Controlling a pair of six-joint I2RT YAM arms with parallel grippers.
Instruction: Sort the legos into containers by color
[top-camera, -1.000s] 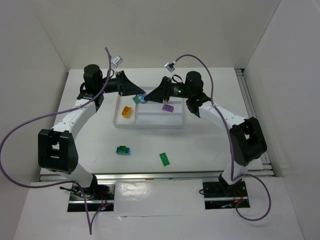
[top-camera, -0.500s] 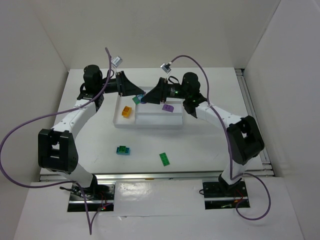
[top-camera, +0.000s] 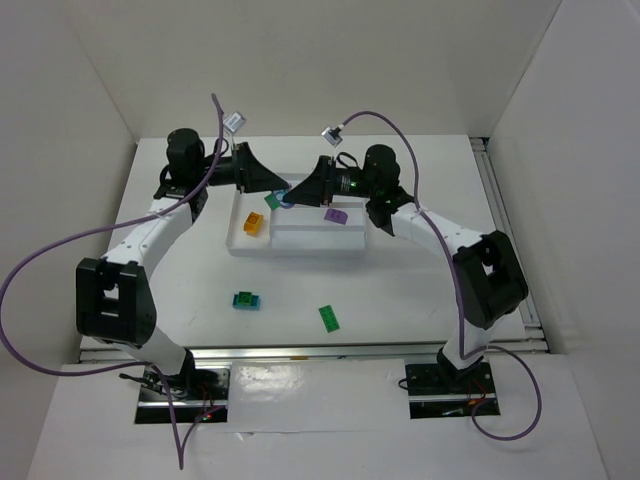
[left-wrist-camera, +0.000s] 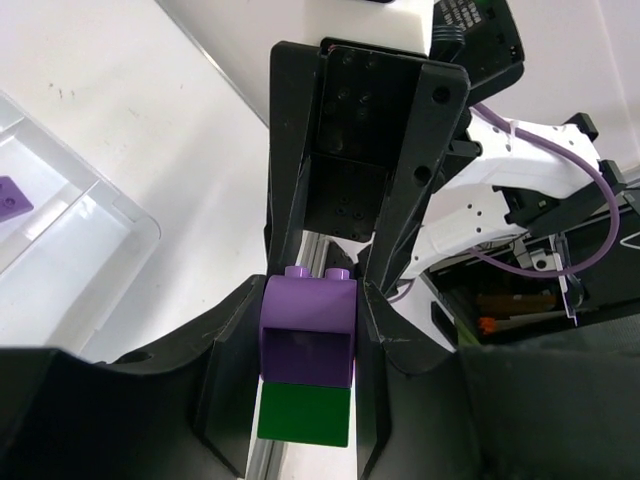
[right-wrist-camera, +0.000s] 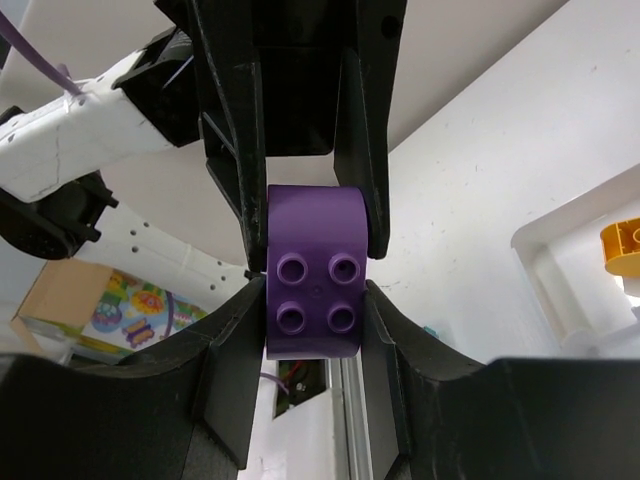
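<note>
Bricks lie loose on the white table (top-camera: 400, 290) nearest the arm bases. A teal brick (top-camera: 246, 300) has its long axis running left to right. Well apart to its right, a loose green brick (top-camera: 328, 318) has its long axis slanted from far-left to near-right.

Beyond them sits the white tray (top-camera: 300, 251). An orange brick (top-camera: 254, 224) lies in the tray's left section, its long axis running roughly near to far. A purple brick (top-camera: 335, 214) lies slightly tilted in one of the long sections on the right half, though which section cannot be told.

Above the far-left part of the tray the two arms meet tip to tip. The left gripper (left-wrist-camera: 310, 300) is clamped on a two-brick stack. Its fingers press the sides of a held green brick (left-wrist-camera: 305, 415), and a held purple brick (left-wrist-camera: 308, 320) sits flush against that brick's far end. The right gripper (right-wrist-camera: 315, 290) is closed on the held purple brick from the opposite side, both fingers touching its sides. The stack's long axis runs from one gripper to the other, green end toward the left wrist. The four studs on the purple end point toward the right wrist.
</note>
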